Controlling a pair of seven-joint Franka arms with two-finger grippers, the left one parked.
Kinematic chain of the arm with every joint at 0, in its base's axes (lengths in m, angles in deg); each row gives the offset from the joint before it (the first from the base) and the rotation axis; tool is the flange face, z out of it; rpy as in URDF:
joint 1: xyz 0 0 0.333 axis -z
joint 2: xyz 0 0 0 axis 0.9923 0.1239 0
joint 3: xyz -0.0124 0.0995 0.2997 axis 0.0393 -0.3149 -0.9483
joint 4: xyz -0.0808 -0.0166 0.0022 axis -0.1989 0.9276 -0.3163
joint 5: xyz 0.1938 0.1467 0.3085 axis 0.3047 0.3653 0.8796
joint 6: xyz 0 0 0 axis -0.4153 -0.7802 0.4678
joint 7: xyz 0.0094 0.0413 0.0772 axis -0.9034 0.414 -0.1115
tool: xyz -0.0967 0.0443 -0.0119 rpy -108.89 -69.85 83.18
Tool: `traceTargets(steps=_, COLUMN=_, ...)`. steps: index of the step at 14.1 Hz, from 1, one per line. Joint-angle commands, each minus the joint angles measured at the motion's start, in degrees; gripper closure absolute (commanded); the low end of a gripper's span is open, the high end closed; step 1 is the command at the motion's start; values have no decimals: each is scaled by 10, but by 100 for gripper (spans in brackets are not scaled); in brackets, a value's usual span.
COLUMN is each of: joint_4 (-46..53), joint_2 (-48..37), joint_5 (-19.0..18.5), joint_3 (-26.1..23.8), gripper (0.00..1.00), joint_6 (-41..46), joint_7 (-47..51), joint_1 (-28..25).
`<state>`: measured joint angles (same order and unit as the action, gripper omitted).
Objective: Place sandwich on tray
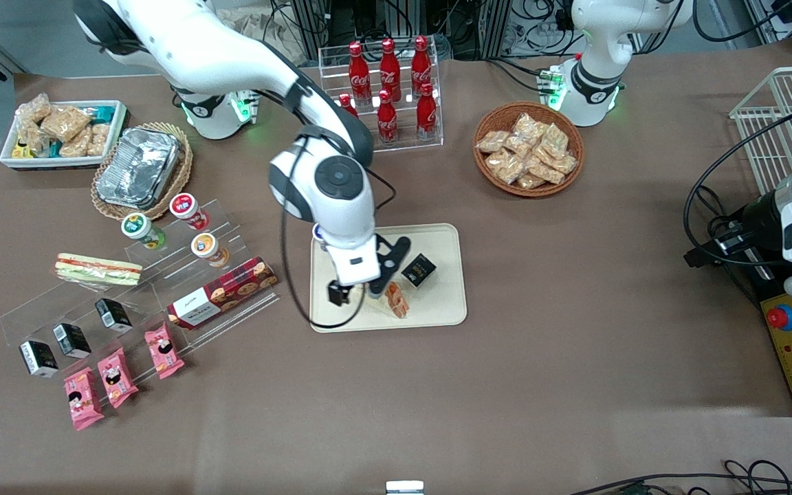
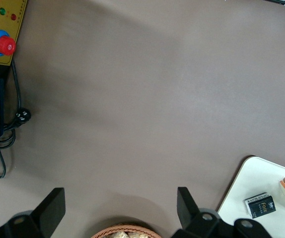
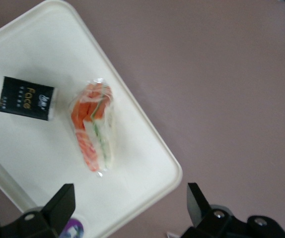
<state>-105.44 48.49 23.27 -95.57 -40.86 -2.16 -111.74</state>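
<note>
Pink snack packs aside, your sandwich sits on the tray, hand wide open and empty above it, so lifting carelessly could clip it.

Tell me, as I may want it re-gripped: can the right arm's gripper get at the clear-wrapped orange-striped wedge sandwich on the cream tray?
Probably yes: the gripper hangs open well above the sandwich, nothing covering it.

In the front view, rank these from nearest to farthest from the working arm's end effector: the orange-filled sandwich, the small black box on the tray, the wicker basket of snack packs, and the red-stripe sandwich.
End effector, open, above the tray.
1. Sandwich: on the tray, beside it.
2. Black box: on the tray, farther from the camera.
3. Wicker basket: toward the parked arm's end.
4. Red-stripe sandwich: on the clear shelf at the left.
</note>
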Motion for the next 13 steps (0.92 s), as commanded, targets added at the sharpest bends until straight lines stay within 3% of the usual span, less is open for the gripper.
traceTargets(steps=1, joint_4=-13, joint_2=-70, joint_5=-3, joint_3=-1, gripper=0, joint_6=45, joint_7=34, joint_1=44)
traceTargets(steps=3, joint_4=-10, joint_2=-99, joint_5=10, joint_3=0, gripper=0, joint_6=77, joint_7=39, joint_1=82)
traceTargets(steps=7, joint_4=-7, joint_2=-146, joint_5=98, joint_3=15, gripper=0, joint_6=119, joint_7=39, joint_1=157)
traceTargets(steps=13, joint_4=-5, joint_2=-209, joint_5=167, joint_3=146, gripper=0, joint_6=204, joint_7=35, joint_1=160)
